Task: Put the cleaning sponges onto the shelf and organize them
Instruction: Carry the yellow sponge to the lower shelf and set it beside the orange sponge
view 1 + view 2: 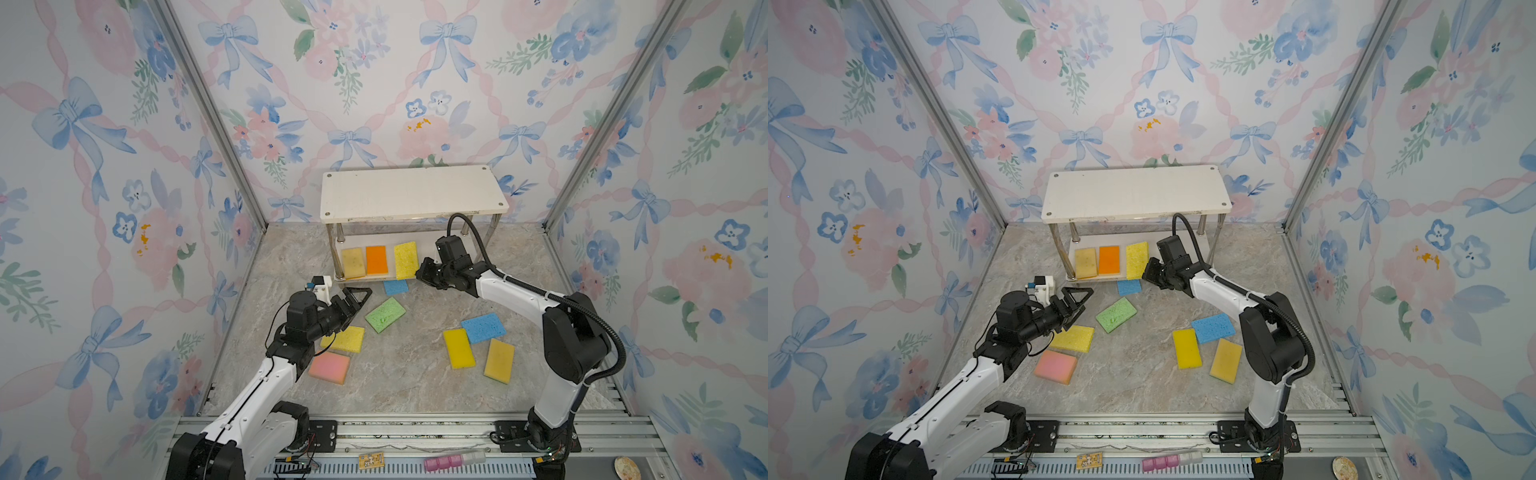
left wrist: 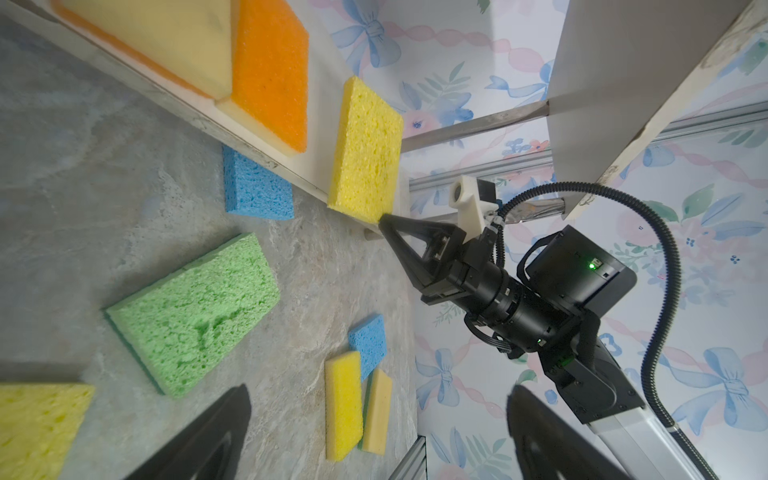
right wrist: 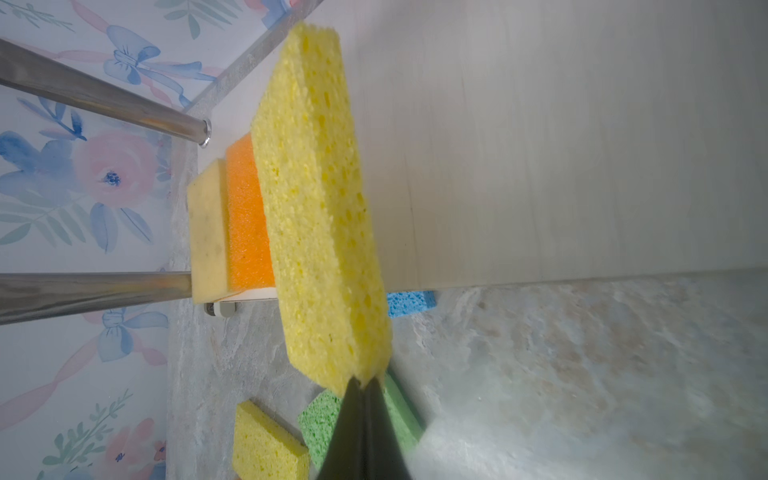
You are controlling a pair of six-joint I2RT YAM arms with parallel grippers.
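In both top views the white 2-tier shelf stands at the back of the marbled table. At the left end of its lower board a tan-yellow sponge and an orange sponge lie side by side. Just right of them the right hand is clenched on a corner of a porous yellow sponge. This sponge is tilted over the lower board, with its near end past the board's front edge. The left hand hangs low in front of the shelf's left end, released and empty.

7 sponges lie flat on the table:
- a small blue sponge, just in front of the shelf
- a green sponge
- a second yellow sponge, near the left hand
- a pink sponge
- on the right, close together, a larger blue sponge, a bright yellow sponge and a tan sponge

In the left wrist view the left hand's 2 fingers stand wide apart with nothing between them. Beyond them the green sponge lies on the table, and the right hand pinches the porous yellow sponge at the shelf's edge.

In the right wrist view the fingertips press together on that sponge's corner. The sponge leans beside the orange sponge. Whether it touches the board I cannot tell.
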